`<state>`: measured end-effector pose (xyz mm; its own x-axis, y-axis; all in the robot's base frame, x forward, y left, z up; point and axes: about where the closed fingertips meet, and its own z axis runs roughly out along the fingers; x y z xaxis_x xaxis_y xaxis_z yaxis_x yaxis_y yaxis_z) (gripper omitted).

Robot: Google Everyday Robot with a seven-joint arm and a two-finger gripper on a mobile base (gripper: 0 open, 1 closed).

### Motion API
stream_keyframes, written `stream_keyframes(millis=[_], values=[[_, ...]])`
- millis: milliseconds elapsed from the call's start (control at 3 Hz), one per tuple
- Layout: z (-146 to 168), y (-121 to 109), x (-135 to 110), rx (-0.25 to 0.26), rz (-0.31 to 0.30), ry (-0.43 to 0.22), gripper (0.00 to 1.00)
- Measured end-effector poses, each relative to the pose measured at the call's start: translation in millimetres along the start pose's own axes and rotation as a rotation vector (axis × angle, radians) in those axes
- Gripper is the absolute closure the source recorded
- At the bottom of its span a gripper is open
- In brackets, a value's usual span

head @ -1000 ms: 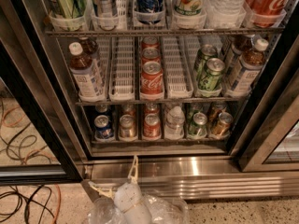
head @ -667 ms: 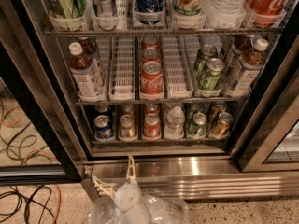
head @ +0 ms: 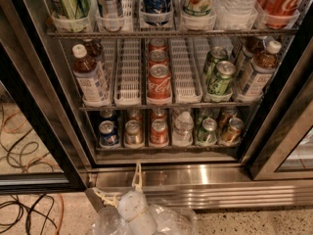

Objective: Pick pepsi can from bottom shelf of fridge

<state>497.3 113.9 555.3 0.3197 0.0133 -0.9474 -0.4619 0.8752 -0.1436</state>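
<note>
Down at the bottom edge of the camera view, the gripper [head: 117, 181] hung before the ribbed stainless-steel base [head: 230, 192] of the fridge [head: 279, 89], its two pale fingers [head: 137, 174] splayed wide and holding nothing. Above the jaws and slightly to their left, the pepsi can [head: 108, 133] stood upright at the left end of the bottom shelf [head: 166, 149], well apart from the fingers. Directly above the jaws on that dim rack sat a gold-brown can [head: 133, 133], with a red can [head: 159, 131] just right of it. Left of the jaws, black and orange cables [head: 24, 214] sprawled over a speckled floor [head: 254, 224].
</note>
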Motion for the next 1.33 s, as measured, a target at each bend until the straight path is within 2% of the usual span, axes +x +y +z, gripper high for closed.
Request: stream_keyframes(millis=[333,667,1000,1333], values=[[8.6,0.5,3.6,-0.004,-0.006,0.003,0.22],[19.1,-1.3,6.9,-0.012,-0.008,0.005,0.18],[36.4,-6.3,7.9,-0.024,-0.018,-0.005,0.08],[53.2,-11.5,7.7,-0.035,-0.027,-0.016,0.11]])
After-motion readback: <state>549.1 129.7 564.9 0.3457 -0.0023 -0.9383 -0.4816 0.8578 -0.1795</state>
